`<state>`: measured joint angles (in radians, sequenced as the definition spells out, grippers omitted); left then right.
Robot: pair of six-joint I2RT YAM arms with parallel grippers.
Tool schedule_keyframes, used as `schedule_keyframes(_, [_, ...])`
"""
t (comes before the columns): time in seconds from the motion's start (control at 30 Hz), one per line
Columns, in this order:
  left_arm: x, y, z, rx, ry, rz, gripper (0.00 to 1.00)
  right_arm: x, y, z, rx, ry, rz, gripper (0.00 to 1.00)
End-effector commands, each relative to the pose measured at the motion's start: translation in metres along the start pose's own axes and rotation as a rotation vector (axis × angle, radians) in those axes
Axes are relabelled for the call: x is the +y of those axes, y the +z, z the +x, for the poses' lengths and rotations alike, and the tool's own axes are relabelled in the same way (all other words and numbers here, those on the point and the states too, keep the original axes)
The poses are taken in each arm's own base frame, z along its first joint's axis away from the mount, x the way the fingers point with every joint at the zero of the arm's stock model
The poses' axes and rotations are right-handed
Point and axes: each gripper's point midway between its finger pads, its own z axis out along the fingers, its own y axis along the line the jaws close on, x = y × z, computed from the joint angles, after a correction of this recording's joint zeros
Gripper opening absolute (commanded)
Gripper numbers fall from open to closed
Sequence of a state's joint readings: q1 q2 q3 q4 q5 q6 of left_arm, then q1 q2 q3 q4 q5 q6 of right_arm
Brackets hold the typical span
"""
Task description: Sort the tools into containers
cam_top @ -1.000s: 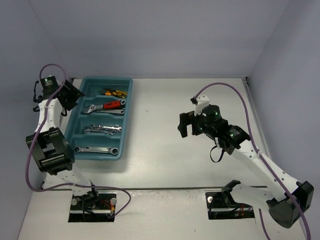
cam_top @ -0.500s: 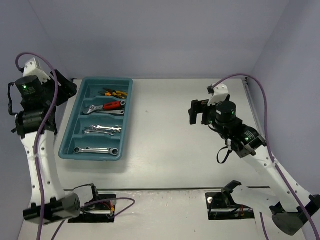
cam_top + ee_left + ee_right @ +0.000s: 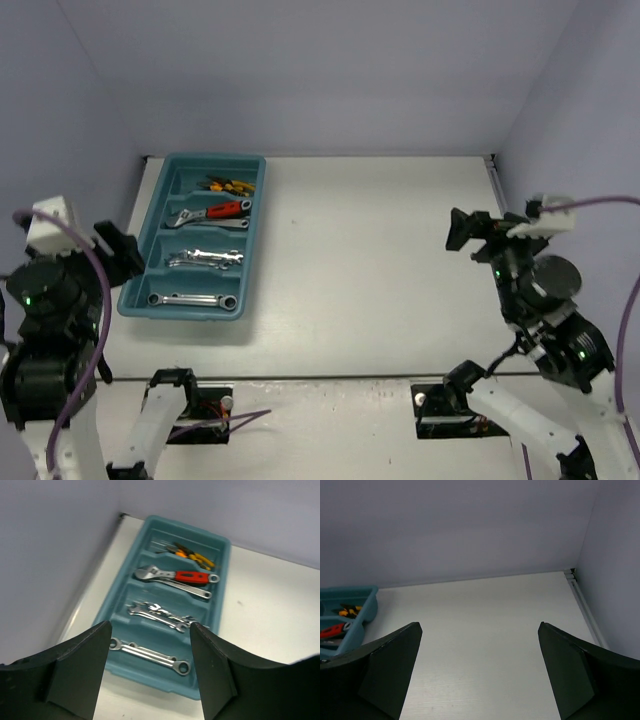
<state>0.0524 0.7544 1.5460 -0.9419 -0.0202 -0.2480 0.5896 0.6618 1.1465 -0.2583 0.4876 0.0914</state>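
The teal-blue tray [image 3: 215,157] lies at the left of the table, with four long compartments. From far to near they hold yellow-handled pliers [image 3: 228,185], a red-handled adjustable wrench [image 3: 215,212], several silver wrenches [image 3: 205,259] and a long silver wrench [image 3: 193,299]. My left gripper [image 3: 112,248] is open and empty, raised just left of the tray's middle. In the left wrist view [image 3: 150,624] it looks down on the tray [image 3: 220,545]. My right gripper [image 3: 470,230] is open and empty, high over the right of the table. It holds nothing in the right wrist view [image 3: 480,625].
The white table [image 3: 360,250] has no loose tools on it. Grey walls enclose the left, back and right sides. The tray's far corner [image 3: 350,605] shows at the left of the right wrist view. The arm bases sit at the near edge.
Both arms have drawn back toward the near edge and risen. The left gripper moved from the tray's far left corner to the middle of its left side. The right gripper moved right. The tools have not moved.
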Motion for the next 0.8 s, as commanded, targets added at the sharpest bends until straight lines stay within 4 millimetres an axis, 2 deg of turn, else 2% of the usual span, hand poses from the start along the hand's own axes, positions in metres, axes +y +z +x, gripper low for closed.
schedule_keyframes(0.0, [0.039,-0.011,0.017,-0.025,0.023,-0.192,0.62,-0.017,-0.023,-0.031,-0.116,0.099,0.023,1.0])
schedule_keyframes(0.13, [0.053,-0.029,0.029,-0.043,0.019,-0.245,0.65,-0.031,-0.04,-0.031,-0.133,0.082,0.033,1.0])
schedule_keyframes(0.33, [0.068,-0.056,0.036,-0.075,-0.023,-0.31,0.78,-0.033,-0.05,-0.023,-0.119,0.032,-0.006,1.0])
schedule_keyframes(0.5, [0.067,-0.058,0.056,-0.013,-0.034,-0.3,0.84,-0.04,-0.059,-0.018,-0.104,-0.002,-0.004,1.0])
schedule_keyframes(0.77, [0.068,-0.056,0.075,0.034,-0.059,-0.308,0.87,-0.046,-0.058,-0.011,-0.08,-0.054,0.022,1.0])
